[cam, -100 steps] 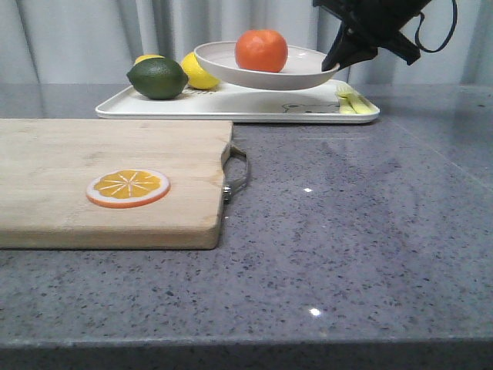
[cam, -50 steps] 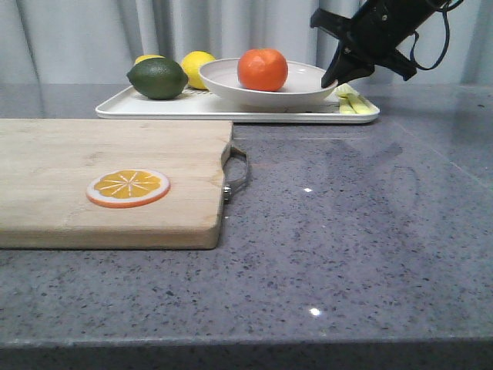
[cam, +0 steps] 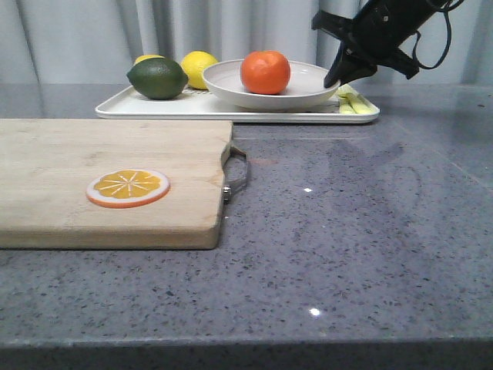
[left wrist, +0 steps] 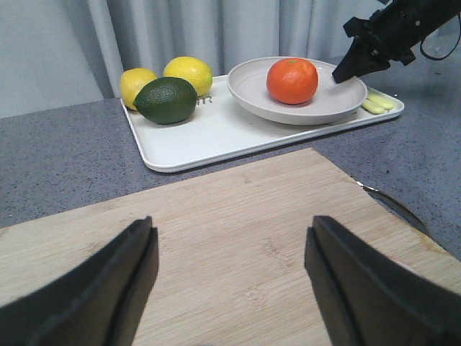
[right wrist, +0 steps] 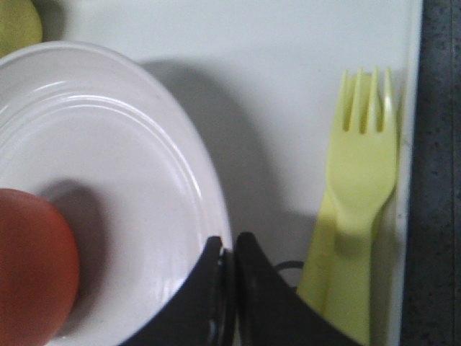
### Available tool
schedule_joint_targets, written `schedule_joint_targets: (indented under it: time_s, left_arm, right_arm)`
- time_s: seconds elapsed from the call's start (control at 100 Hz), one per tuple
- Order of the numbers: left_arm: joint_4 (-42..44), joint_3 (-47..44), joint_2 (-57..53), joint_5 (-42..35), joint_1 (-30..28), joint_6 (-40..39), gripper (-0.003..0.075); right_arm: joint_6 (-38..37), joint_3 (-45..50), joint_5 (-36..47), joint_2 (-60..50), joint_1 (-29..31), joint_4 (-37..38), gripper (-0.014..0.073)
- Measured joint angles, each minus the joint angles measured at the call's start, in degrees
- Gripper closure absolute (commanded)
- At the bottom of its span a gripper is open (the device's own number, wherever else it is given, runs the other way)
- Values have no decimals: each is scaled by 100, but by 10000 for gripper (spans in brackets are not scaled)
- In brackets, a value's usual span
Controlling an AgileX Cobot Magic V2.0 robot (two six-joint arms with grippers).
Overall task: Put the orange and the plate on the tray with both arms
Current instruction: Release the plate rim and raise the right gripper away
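While the right gripper (cam: 337, 77) is pinching the plate (cam: 308, 91) rim at 3 o'clock to steady it, the plate is sitting on the tray (cam: 154, 108), cradling the orange (cam: 265, 72). Idling, the left gripper (left wrist: 227, 277) is gaping empty over the board (cam: 92, 162).

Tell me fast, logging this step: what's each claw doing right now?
Left claw: open, empty, over the cutting board.
Right claw: closed on the plate rim, plate on the tray.

Place: staged kitchen counter
Surface: speckled grey stone worktop (cam: 362, 231)
Props: wooden cutting board (cam: 92, 177), fruit on tray (cam: 231, 109), plastic fork (right wrist: 356, 216)
Backdrop: grey curtain (cam: 77, 38)
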State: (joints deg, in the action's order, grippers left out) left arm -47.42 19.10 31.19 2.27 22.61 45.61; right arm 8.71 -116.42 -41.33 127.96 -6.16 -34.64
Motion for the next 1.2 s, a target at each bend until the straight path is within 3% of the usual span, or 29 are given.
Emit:
schedule_joint_targets:
  time_s: [0.68,1.2]
  left_arm:
    - [0,0,0,0,0,0,294]
    - [0,0,0,0,0,0,294]
  right_arm:
    - [0,-9,119,110,0,13,629]
    - [0,-9,374,100,0,-8,250]
